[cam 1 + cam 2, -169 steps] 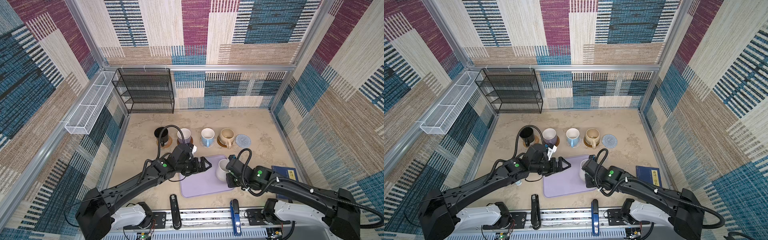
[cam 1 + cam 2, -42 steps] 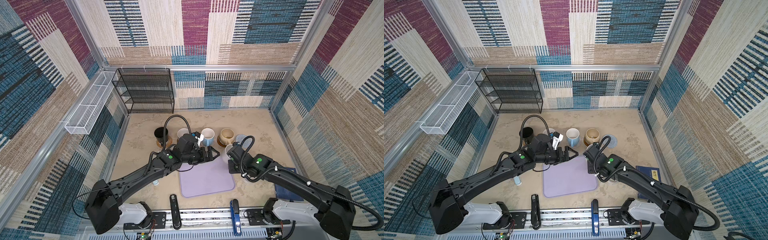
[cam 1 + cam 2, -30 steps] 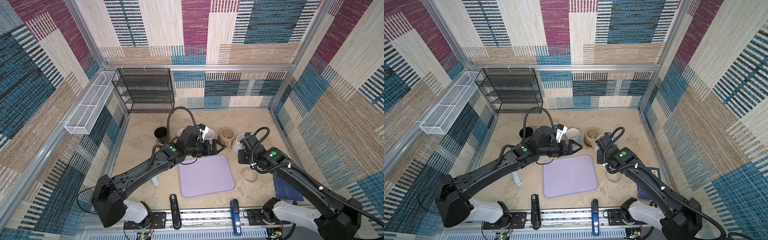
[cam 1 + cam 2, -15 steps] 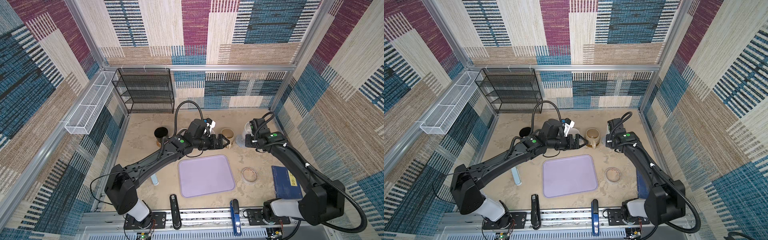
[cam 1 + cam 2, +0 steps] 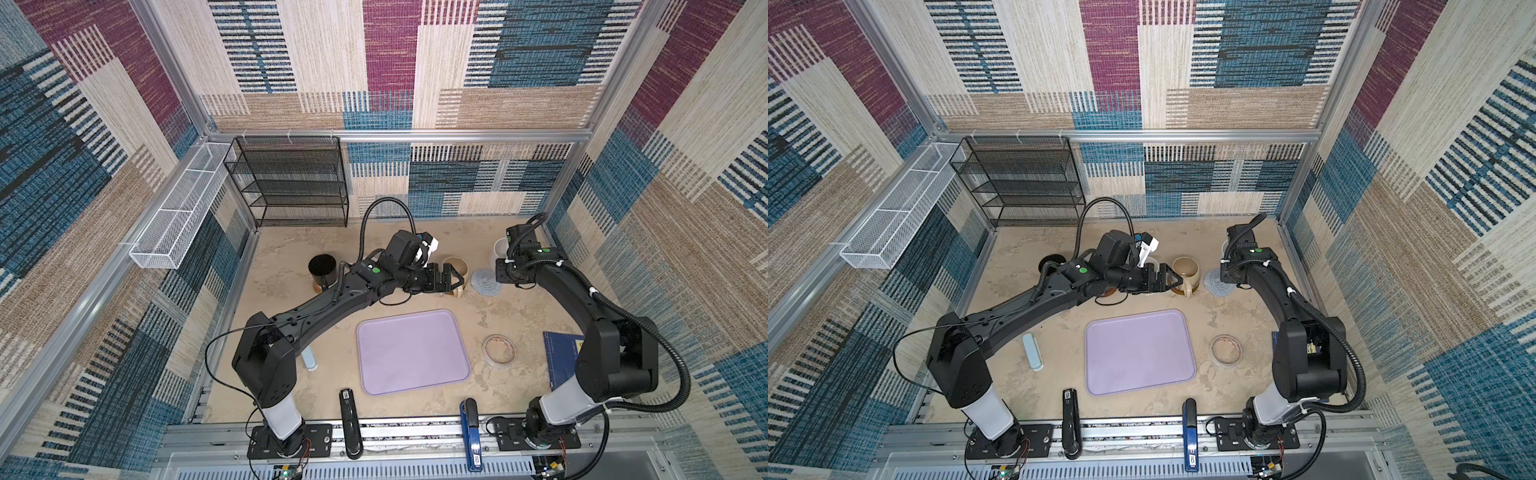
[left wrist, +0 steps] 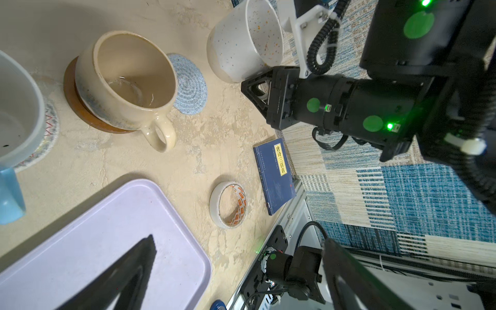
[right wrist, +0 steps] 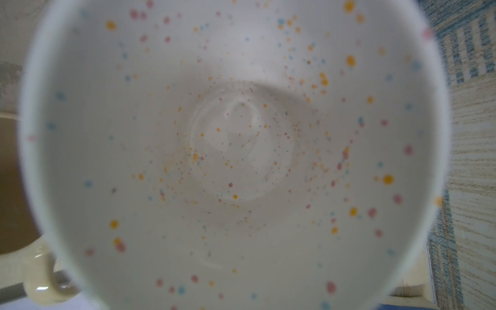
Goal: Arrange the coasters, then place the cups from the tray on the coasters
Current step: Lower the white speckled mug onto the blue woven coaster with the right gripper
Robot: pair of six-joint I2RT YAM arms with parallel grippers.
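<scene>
1. The left gripper (image 5: pixel 457 281), claw spread wide and empty, hovers just beside the rounded beige ceramic mug (image 5: pixel 456 264), which sits on a brown wooden coaster (image 6: pixel 71 104). It should avoid nudging that mug's handle.
2. The flat lavender plastic tray (image 5: pixel 411 353), near centre, is empty, so this looks like the last cup.
3. The round pale blue-grey woven coaster (image 5: pixel 484 281) lies bare, right of the beige mug.
4. The right gripper (image 6: pixel 253 84), claw closed on the speckled white mug (image 6: pixel 241 45), holds it just far-right of that coaster. It should bring the mug nearer and leftward, centre it, lower gently, then release.
</scene>
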